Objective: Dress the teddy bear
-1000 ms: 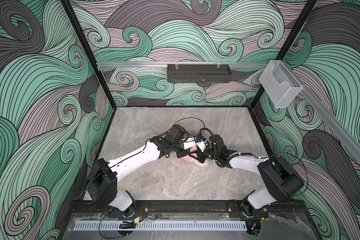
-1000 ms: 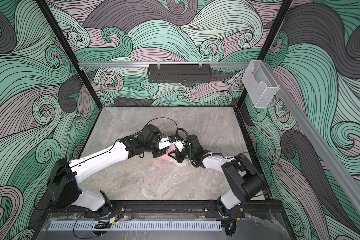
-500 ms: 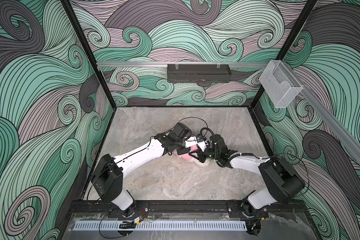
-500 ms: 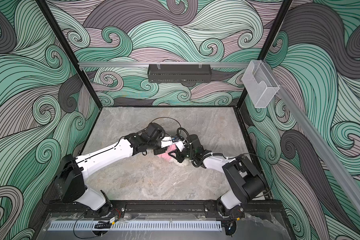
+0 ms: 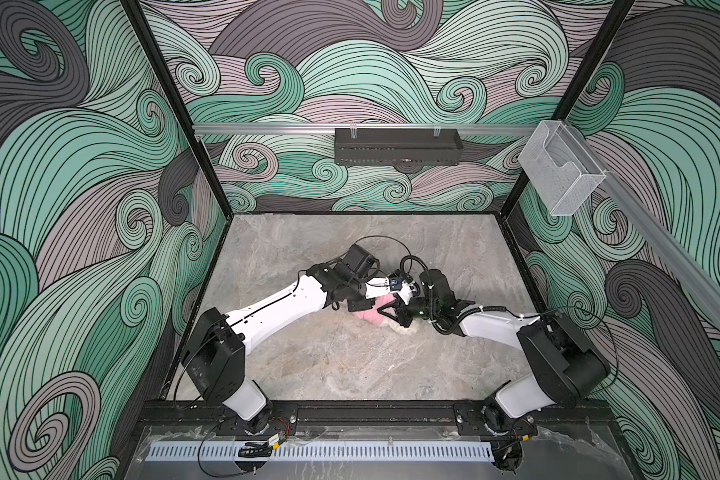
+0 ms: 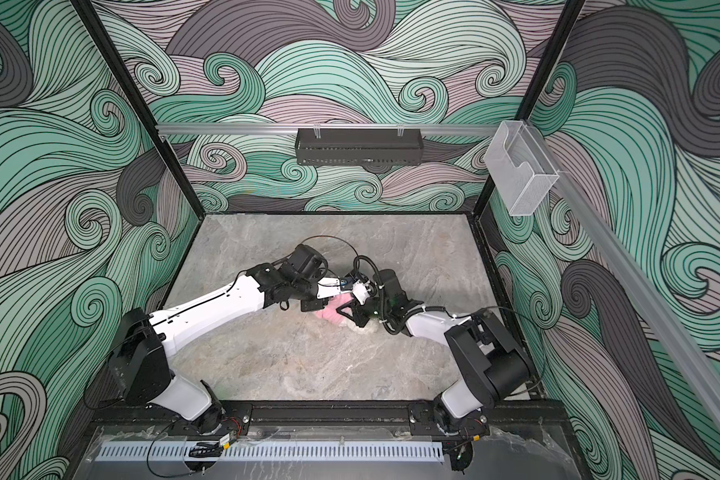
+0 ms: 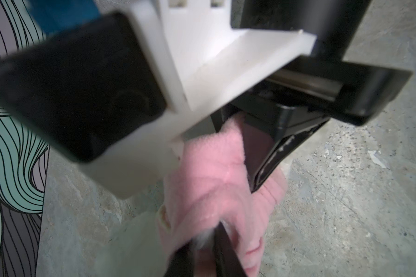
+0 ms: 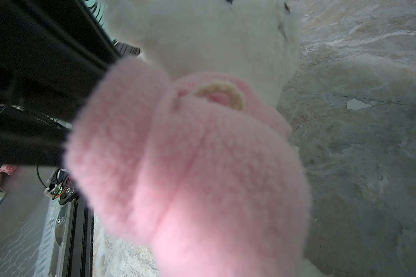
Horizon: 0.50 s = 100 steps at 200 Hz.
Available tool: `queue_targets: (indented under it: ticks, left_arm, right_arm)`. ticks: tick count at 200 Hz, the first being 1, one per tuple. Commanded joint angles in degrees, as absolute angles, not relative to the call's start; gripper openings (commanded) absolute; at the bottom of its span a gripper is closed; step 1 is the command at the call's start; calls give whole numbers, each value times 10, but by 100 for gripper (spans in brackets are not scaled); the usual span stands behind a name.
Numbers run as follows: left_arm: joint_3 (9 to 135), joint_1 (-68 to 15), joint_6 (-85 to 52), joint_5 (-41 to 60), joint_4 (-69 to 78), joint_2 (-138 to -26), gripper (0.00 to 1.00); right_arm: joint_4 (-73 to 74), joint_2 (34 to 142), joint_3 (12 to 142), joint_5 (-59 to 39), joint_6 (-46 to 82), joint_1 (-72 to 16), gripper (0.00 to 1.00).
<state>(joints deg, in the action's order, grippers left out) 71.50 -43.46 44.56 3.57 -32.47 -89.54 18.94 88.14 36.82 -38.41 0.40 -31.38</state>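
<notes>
The white teddy bear (image 8: 214,36) lies mid-table under both grippers, with only a bit of fur (image 5: 406,328) showing in both top views. A pink shirt (image 8: 190,167) with a cream ring (image 8: 219,93) is bunched over its body. The shirt also shows in a top view (image 5: 371,313). My left gripper (image 7: 207,239) has its dark fingers (image 7: 226,254) close together on a shirt fold with white fur between them. My right gripper (image 7: 245,172) meets it from the opposite side and is shut on the pink shirt (image 7: 209,191). In the right wrist view the fabric hides the right fingers.
The grey marble table (image 5: 329,361) is walled on three sides. A black box (image 5: 398,145) hangs on the back rail and a white mesh bin (image 5: 560,170) on the right wall. The black front rail (image 5: 371,411) carries both arm bases.
My left arm has stretched further toward the bear, and its wrist now sits closer to the right gripper. The right arm has held still on the shirt.
</notes>
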Motion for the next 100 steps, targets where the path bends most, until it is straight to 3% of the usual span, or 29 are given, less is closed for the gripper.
queue_targets:
  ticks: [1, 64, 100]
  left_arm:
    - [731, -422, 475, 23, -374, -898, 19]
    - [728, -422, 453, 77, -294, -921, 20]
    - [729, -422, 453, 97, -262, -934, 26]
  right_arm:
    - [226, 863, 378, -423, -12, -310, 5]
    - [253, 867, 381, -450, 0, -310, 4]
    - [266, 868, 387, -467, 8, -311, 3]
